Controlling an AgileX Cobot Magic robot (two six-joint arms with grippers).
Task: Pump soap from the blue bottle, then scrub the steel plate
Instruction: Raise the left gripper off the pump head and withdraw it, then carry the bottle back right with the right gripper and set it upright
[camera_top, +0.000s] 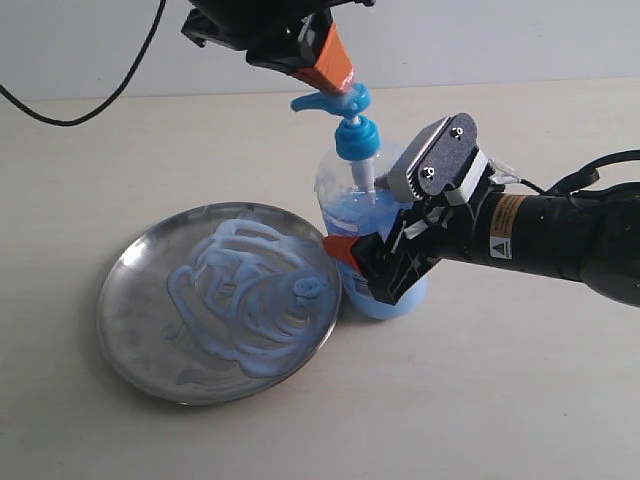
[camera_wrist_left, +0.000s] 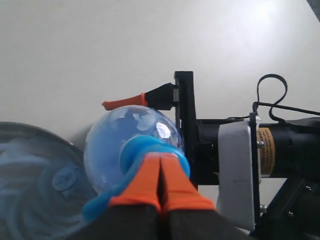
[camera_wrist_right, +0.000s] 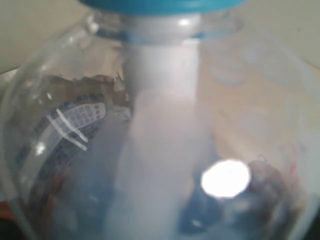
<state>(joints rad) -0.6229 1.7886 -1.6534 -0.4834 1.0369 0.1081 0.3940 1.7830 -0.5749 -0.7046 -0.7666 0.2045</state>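
Right gripper (camera_top: 352, 232) first, since its arm is the biggest thing in sight. It is set against the side of the blue bottle (camera_top: 348, 195) that faces away from the plate. Its jaws are spread wide, one finger on each side of the bottle's lower body. Both look pressed to the plastic, so I read it as clasping the bottle to steady it. Its own camera sees the bottle's clear upper part, up close.

The steel plate (camera_top: 135, 300) lies flat just beside the bottle. Its rim touches or nearly touches the bottle's base; I can't tell which. The bottle stands upright on the pale table (camera_top: 500, 400), long axis vertical, partly filled with blue liquid.

Directly above the bottle hangs the left gripper (camera_top: 335, 70). Its orange fingers (camera_wrist_left: 145, 180) are pinched together with nothing between them, tips resting on the pump head (camera_top: 340, 100).

That is the relation that matters. The pump sits straight below the left gripper, in line with the bottle's axis. So the left arm is the one placed to press, and the push should go straight down. A slanted push could tip the bottle against the right gripper's hold.

The spout (camera_top: 300, 103) points away from the right gripper, out toward the plate. A bit of neck shows beneath the pump head, so I judge it not fully pressed. Pale swirls of soap (camera_top: 250, 290) cover much of the plate, so scrubbing looks close.
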